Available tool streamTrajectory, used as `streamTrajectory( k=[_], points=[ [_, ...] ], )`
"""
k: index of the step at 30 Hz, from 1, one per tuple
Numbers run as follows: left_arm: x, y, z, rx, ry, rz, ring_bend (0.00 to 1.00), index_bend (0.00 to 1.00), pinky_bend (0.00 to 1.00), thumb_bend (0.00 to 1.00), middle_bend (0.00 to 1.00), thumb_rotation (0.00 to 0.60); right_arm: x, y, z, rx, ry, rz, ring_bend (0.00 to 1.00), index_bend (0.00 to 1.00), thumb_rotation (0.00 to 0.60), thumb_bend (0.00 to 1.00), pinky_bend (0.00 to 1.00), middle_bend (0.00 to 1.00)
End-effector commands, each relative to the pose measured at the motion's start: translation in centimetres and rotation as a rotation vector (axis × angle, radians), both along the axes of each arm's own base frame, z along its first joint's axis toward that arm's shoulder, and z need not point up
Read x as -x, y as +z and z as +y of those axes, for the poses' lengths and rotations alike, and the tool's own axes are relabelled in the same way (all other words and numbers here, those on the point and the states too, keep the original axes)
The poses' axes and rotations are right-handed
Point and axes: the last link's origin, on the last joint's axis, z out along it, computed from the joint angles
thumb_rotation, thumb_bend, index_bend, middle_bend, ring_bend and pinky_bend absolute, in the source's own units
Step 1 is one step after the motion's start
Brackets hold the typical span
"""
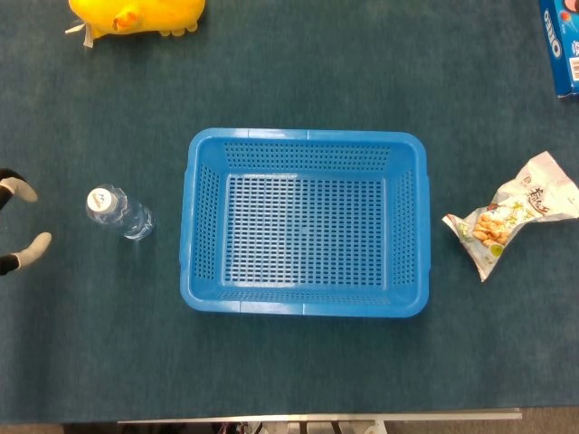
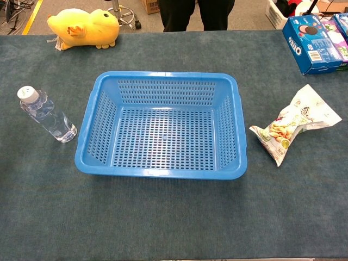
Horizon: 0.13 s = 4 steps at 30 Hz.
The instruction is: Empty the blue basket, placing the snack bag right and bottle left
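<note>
Empty basket; bottle standing to its left, snack bag lying right (task apparently complete). Left hand at frame edge, fingers apart, holding nothing.

The head view looks straight down on the worktop; the chest view faces its far edge at a slant. Both share the blue basket at mid-worktop.
</note>
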Motion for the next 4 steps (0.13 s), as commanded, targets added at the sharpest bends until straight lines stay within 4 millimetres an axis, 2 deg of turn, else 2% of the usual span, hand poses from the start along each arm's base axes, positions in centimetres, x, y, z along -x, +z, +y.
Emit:
streamTrajectory(
  k=[1,4],
  points=[
    [0.04,-0.25,0.13,0.008,-0.002,-0.004,0.27,0.47,0.52,0.13,0.38,0.600,0.05,-0.25,-0.24,-0.012,-0.001,-0.008,0.36,0.38,0.600,0.00,0.59,0.40],
    [0.09,-0.55,0.17,0.022,0.000,-0.005,0.27,0.47,0.52,0.13,0.38,0.600,0.27,-0.70,-0.34,-0.029,-0.006,-0.018,0.36,0.38,0.600,0.00,0.59,0.40]
  ],
)
